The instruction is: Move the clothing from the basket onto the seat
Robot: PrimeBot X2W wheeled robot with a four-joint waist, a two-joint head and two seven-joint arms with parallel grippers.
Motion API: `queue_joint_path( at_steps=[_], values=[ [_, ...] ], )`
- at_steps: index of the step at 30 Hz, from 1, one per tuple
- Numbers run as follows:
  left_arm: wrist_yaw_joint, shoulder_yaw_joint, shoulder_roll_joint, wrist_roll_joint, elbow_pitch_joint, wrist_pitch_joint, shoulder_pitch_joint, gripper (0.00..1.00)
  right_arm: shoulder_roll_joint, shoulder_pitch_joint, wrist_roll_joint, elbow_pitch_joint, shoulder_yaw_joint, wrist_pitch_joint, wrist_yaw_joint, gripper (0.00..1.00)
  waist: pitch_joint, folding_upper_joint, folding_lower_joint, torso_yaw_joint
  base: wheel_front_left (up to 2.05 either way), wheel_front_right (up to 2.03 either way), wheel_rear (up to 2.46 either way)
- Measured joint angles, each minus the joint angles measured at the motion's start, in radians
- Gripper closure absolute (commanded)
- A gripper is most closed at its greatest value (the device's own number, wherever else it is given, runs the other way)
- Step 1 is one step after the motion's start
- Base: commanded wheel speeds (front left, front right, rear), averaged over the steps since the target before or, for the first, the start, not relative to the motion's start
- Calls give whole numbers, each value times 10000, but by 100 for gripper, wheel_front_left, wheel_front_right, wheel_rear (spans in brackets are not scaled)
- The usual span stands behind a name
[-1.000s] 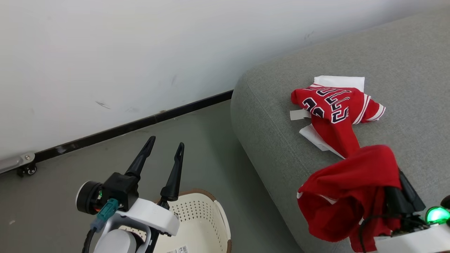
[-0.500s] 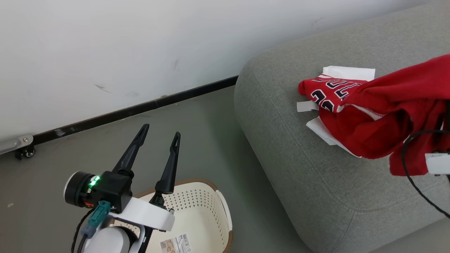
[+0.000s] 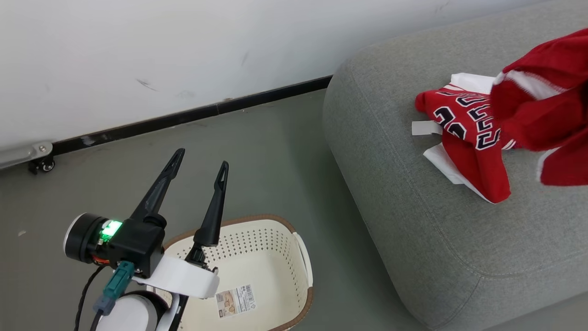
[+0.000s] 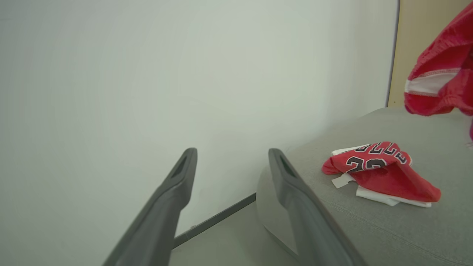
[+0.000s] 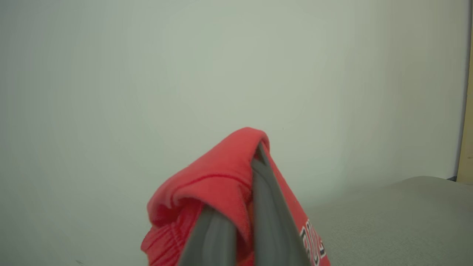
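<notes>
To the left of the sofa [image 3: 413, 230], over the grey floor [image 3: 275, 151], the left gripper [image 3: 202, 158] hangs with its two dark fingers spread apart and nothing between them. In its own wrist view the left gripper [image 4: 232, 153] points at the white wall [image 4: 111, 74] beside the sofa's rounded corner. Under that arm, off the sofa's left side on the floor, stands the cream perforated laundry basket [image 3: 257, 248] with its brown rim. A barcode sticker [image 3: 235, 299] shows on its bottom and no clothing lies in it. A black baseboard [image 3: 206, 112] runs along the wall up to the sofa's back corner.

On the sofa's cushion, near its left end, lies the crumpled red jersey [image 3: 468, 138] with black, white-outlined numerals. It rests on a piece of white material [image 3: 448, 168] that I cannot identify. Above the sofa and right of the jersey hangs a red garment [image 3: 546, 105] with a white stripe, lifted clear of the cushion. In the right wrist view the right gripper [image 5: 258, 153] has its fingers pressed together on a fold of this red garment [image 5: 218, 184], which drapes over them.
</notes>
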Motion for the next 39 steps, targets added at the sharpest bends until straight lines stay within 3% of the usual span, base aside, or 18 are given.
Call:
queue_joint_path(
  at_steps=[18,27,39],
  values=[
    [102,96,523,259,-1277,892,-7,0,-1413,-2754,-119,2545,-577,261,0,100,1076,0,0,722,0,0,0],
    [98,96,704,395,-1668,1277,-59,0,-1371,-3855,-173,3628,-384,259,0,100,1538,0,0,1104,0,0,0],
    [81,56,884,449,-2109,1741,-256,0,-1244,-4216,-963,4963,-382,-63,0,100,2121,0,0,1470,0,0,0]
  ],
)
